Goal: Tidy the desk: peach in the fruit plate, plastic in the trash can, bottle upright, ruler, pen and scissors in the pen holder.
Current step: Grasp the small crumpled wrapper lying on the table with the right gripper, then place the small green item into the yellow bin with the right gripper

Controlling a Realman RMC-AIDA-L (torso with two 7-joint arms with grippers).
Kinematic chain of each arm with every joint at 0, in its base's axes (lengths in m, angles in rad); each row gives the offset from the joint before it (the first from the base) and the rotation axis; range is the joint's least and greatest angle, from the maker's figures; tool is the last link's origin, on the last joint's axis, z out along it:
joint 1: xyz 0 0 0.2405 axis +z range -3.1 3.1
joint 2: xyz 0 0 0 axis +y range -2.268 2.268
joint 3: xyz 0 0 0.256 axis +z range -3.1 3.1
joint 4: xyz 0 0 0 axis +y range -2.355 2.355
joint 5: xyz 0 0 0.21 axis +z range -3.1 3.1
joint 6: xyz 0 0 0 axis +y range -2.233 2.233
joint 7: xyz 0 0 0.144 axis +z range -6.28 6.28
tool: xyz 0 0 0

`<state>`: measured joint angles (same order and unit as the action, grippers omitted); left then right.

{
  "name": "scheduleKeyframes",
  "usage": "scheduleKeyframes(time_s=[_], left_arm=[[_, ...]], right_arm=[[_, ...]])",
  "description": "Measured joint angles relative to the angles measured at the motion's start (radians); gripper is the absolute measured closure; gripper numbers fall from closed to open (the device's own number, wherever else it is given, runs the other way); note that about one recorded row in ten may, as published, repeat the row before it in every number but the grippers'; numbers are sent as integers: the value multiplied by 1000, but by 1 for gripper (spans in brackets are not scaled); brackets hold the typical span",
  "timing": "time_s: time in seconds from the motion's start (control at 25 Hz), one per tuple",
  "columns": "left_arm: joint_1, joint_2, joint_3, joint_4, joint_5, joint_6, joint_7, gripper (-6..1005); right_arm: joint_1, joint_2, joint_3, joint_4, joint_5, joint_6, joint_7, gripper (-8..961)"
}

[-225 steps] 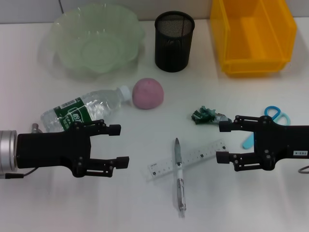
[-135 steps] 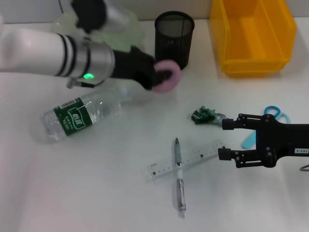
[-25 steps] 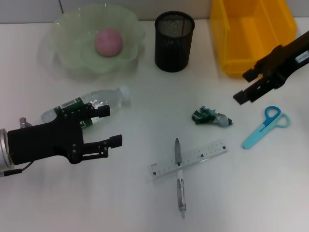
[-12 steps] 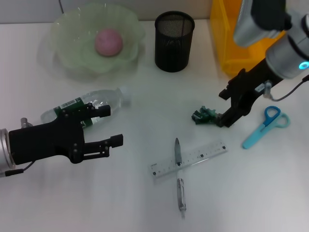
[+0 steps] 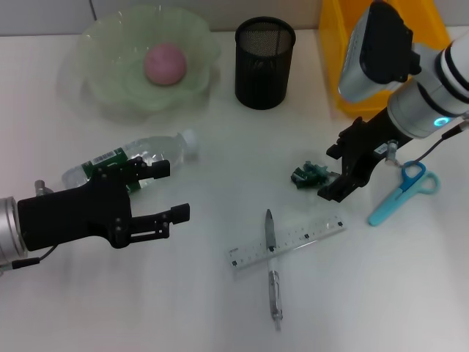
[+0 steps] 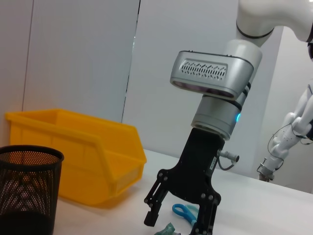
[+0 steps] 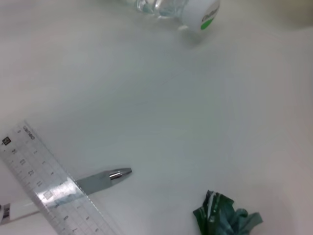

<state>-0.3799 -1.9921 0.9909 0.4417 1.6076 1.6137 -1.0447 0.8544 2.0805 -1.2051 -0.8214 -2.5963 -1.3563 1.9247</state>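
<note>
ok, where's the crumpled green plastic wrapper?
Head view: crumpled green plastic wrapper lies on the white desk, right of centre, beside the open right gripper, above the clear ruler.

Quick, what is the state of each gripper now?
Left gripper: open, holding nothing, beside the bottle.
Right gripper: open, empty, just over the crumpled plastic.

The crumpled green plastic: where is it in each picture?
Head view: the crumpled green plastic lies on the desk beside the right claw.
Left wrist view: only its tip shows, under that claw.
Right wrist view: low in the picture.
Shared landmark: the right claw, except in its own view.
</note>
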Motion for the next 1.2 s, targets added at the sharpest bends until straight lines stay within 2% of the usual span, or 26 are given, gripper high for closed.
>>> scheduleKeyframes(time_s=[0.28, 0.48, 0.92, 1.04, 1.2], left_arm=[[5, -1, 0, 0, 0, 0, -3, 206], [5, -1, 0, 0, 0, 0, -4, 207], [3, -2, 0, 0, 0, 0, -4, 210], [3, -2, 0, 0, 0, 1, -4, 210], [5, -2, 0, 1, 0, 3, -4, 212]], right_arm=[[-7, 1, -8, 19, 21, 45, -24, 144], [-8, 2, -19, 41, 23, 73, -33, 336], [-9, 3, -12, 58, 48, 80, -50, 597], [-10, 0, -4, 45, 60, 57, -46, 726], [-23, -4, 52, -34, 76, -30, -20, 759]])
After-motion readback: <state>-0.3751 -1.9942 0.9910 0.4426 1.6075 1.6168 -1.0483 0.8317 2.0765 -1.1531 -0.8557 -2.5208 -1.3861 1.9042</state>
